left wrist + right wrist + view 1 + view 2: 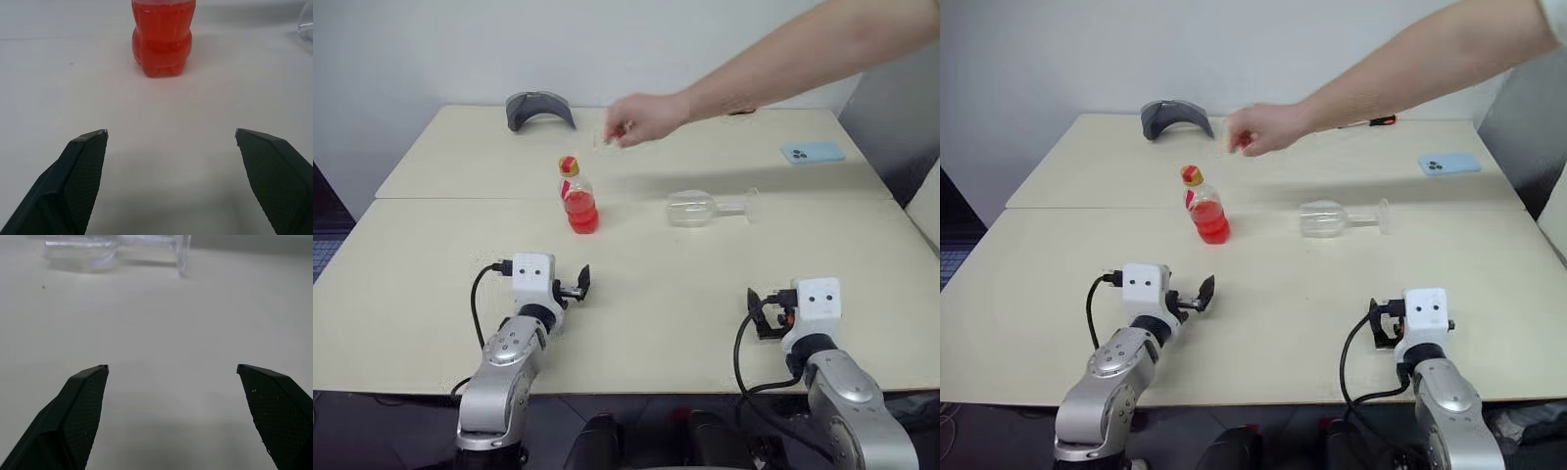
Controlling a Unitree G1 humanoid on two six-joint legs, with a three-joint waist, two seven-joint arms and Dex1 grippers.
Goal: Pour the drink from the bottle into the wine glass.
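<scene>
Meanwhile, one bottle [578,199] of red-orange drink [163,41] stood upright and capped on the tabletop [431,294], straight ahead of the left tool [579,285], the nearer of the two, whose fingers were spread wide and empty. One wine glass [705,208] lay on its side, bowl toward the bottle and foot pointing right, ahead of the right tool [760,313], likewise released. A person's hand [636,119] reached in above the far tabletop. One phone [813,153] and one grey curved object [539,108] lay well behind.
</scene>
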